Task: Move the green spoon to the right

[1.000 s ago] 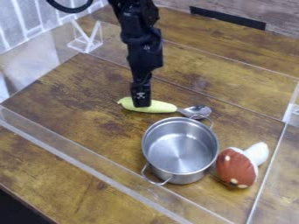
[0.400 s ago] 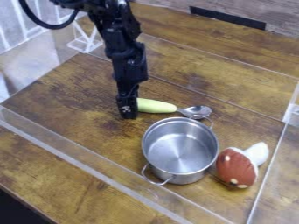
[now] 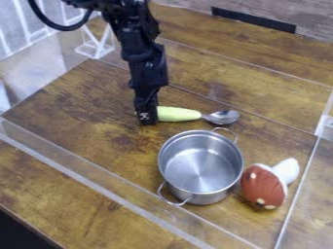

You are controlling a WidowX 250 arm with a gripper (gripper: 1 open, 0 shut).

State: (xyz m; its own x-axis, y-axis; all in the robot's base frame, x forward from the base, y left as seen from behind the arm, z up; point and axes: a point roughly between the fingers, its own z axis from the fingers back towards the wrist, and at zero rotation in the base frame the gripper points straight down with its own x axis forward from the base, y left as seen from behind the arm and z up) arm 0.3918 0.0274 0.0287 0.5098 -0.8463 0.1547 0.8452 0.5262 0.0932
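Shifted leftward and lower since a second ago, from above the middle of the handle to its left end: gripper (image 3: 146, 118), pointing straight down, now low at the wooden table (image 3: 78, 160). Seemed also to have nudged the green spoon (image 3: 185, 115) a touch to the right, with the silver bowl sitting slightly further over than before.

Found the green spoon lying flat, roughly crosswise in the view, yellow-green handle to the left and bowl to the right, just behind the steel pot (image 3: 202, 167) and apart from its rim. Saw the mushroom toy (image 3: 264, 186) beside the pot, to the right, well clear of the spoon.

Could not tell the state of the tool: fingertips hidden against the handle's end, too small and dark to judge whether narrowed onto it or merely straddling it. Looked like the grasping step, not yet the carry.

Called for a firm pinch across the thick rounded handle before any lift, since a hold so near the tip risked squeezing the spoon out sideways or letting the heavier bowl end droop. Asked for a modest rise, then a level move rightward behind the pot, keeping the bowl off the pot's rim. Left room enough on the right side of the table for setting down.
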